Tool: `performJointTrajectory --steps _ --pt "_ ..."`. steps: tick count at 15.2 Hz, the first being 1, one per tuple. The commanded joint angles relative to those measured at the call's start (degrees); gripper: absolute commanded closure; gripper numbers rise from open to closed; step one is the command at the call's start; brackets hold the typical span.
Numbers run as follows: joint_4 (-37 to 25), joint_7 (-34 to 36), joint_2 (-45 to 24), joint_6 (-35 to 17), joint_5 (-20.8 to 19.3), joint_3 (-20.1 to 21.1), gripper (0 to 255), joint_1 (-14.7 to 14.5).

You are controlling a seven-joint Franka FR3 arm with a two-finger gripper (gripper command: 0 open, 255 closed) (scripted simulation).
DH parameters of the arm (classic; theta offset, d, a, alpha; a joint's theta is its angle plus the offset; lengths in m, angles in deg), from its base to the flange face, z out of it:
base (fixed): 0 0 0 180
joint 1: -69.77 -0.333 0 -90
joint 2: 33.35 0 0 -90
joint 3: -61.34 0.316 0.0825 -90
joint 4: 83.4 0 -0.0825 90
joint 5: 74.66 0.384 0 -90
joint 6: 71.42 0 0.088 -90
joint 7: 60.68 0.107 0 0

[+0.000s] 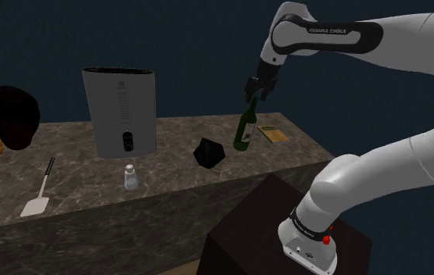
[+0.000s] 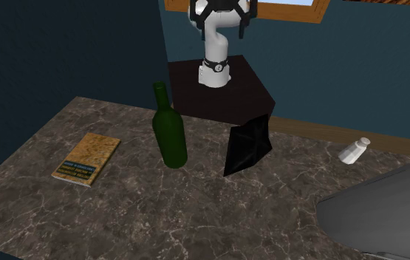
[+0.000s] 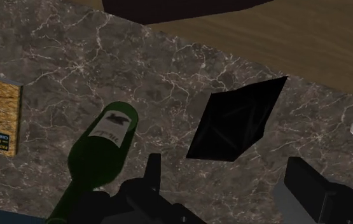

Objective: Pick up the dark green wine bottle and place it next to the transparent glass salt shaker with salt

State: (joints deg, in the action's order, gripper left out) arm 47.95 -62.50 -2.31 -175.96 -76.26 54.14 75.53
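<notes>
Dark veined stone counter (image 2: 196,214) under dim blue walls. Upright on it, a glossy green wine bottle (image 1: 244,131), pale label with a dark emblem, lettering unreadable; set between a cork-textured book (image 2: 86,158) and an angular black faceted block (image 2: 246,148). Well apart along the counter, a small clear salt shaker (image 1: 130,176). Higher up and to one side of the bottle, the black gripper (image 1: 256,92), fingers spread, clasping nothing. "FRANKA EMIKA" printed on the white arm (image 1: 326,31).

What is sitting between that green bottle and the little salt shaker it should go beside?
A black angular object stands on the counter between the green bottle and the salt shaker, so the bottle would likely need lifting over or around it.
</notes>
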Motion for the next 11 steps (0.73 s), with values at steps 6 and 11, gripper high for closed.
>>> performJointTrajectory --steps 6,11 --pt "-5.7 -3.8 -10.8 -5.9 -1.2 -5.4 0 2.6" --pt "-11.6 -6.8 -19.3 -9.0 -0.4 -8.9 0 4.2"
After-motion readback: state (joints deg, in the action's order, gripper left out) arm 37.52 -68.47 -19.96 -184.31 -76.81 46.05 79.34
